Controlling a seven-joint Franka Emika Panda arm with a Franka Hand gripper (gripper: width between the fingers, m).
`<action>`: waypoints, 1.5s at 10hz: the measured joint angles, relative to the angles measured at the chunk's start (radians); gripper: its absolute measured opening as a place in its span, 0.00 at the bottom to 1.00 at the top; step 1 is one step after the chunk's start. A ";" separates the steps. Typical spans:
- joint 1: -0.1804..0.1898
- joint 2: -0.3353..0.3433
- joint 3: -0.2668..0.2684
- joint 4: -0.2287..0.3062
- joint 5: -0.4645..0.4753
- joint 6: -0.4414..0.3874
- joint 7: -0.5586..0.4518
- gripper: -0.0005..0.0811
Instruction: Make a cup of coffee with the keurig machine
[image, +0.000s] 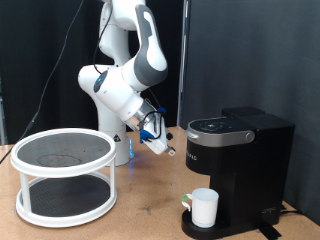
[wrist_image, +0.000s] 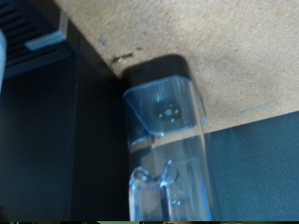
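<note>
The black keurig machine (image: 238, 150) stands on the wooden table at the exterior view's right, its lid closed. The white cup (image: 205, 207) sits on the machine's round drip base, under the spout. My gripper (image: 157, 132) hangs in the air just to the exterior view's left of the machine's top, at about lid height, touching nothing that I can see. The wrist view shows the machine's clear water tank (wrist_image: 168, 140) with its black cap against the table; my fingers do not show there. No pod is in view.
A white two-tier round rack (image: 64, 175) with dark mesh shelves stands on the table (image: 140, 215) at the exterior view's left. A black curtain hangs behind. The arm's base (image: 118, 145) stands between rack and machine.
</note>
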 joint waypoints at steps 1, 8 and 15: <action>0.001 -0.017 -0.002 0.010 0.003 -0.026 -0.005 0.91; 0.001 -0.271 -0.051 0.026 -0.034 -0.333 0.105 0.91; 0.000 -0.479 -0.125 0.033 -0.036 -0.377 0.180 0.91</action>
